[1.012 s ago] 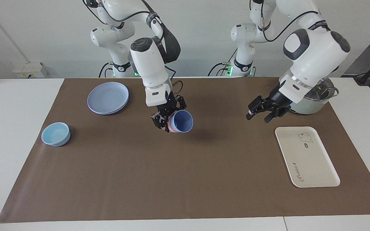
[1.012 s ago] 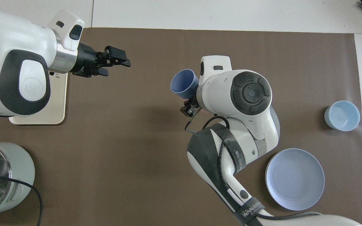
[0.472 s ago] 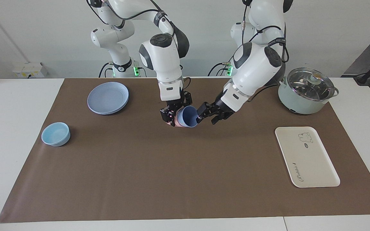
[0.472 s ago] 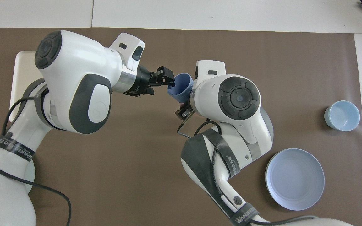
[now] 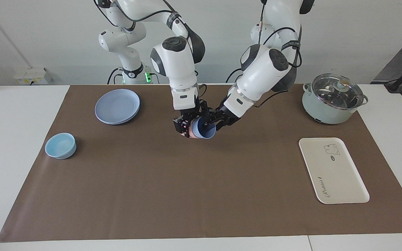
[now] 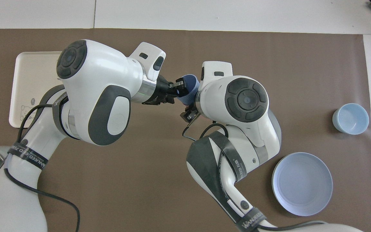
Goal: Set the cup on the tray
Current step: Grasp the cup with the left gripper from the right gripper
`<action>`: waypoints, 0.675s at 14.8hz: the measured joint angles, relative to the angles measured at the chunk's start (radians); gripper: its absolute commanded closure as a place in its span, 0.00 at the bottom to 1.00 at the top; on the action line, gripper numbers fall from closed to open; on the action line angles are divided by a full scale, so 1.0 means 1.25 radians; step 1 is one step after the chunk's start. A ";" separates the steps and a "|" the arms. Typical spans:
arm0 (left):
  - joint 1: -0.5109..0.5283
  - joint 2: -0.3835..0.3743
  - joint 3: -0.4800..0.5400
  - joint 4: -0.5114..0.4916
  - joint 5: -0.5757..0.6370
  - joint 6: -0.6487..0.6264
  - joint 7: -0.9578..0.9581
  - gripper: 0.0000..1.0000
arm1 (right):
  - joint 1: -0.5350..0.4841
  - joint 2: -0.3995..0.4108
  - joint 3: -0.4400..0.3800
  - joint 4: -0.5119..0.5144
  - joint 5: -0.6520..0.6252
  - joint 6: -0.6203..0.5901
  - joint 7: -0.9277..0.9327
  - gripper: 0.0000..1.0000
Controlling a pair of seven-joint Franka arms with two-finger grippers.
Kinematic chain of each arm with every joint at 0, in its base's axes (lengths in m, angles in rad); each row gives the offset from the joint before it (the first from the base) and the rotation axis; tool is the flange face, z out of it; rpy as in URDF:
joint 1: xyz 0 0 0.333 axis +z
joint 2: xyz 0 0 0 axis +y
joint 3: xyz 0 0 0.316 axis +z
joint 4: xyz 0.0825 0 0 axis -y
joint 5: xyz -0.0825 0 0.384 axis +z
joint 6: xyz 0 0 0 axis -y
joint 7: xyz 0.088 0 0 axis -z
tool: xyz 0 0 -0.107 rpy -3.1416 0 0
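Cup (image 5: 202, 129) half hidden between both end effectors

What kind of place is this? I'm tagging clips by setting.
Probably a robotics lab staged as a kitchen: two arms bolted at a bare white table, a brown mat laid with a pot, plates and a tray.

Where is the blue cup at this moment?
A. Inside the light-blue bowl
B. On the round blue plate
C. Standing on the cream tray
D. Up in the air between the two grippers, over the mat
D. The cup hangs tilted above the mat's middle, with the right gripper at its base and the left gripper at its rim; the tray is bare.
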 measured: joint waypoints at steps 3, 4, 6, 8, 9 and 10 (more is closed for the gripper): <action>-0.001 -0.001 0.001 0.001 -0.004 0.003 -0.002 1.00 | 0.001 0.000 0.001 -0.001 0.000 -0.002 0.000 1.00; -0.001 -0.001 0.002 0.001 -0.005 0.002 -0.003 1.00 | 0.001 0.000 0.002 -0.001 0.000 -0.003 0.000 1.00; 0.000 -0.001 0.004 0.002 -0.013 0.002 -0.004 1.00 | 0.001 0.000 0.001 0.000 0.000 -0.003 0.000 1.00; 0.003 -0.001 0.009 0.003 -0.046 0.002 -0.004 1.00 | 0.000 -0.001 0.000 0.004 0.000 -0.003 0.000 1.00; 0.004 -0.001 0.012 0.007 -0.057 0.001 -0.004 1.00 | 0.000 -0.001 -0.001 0.006 0.000 -0.003 0.000 1.00; 0.004 -0.001 0.014 0.012 -0.062 0.000 -0.004 1.00 | -0.001 -0.001 -0.003 0.006 0.000 -0.003 0.000 1.00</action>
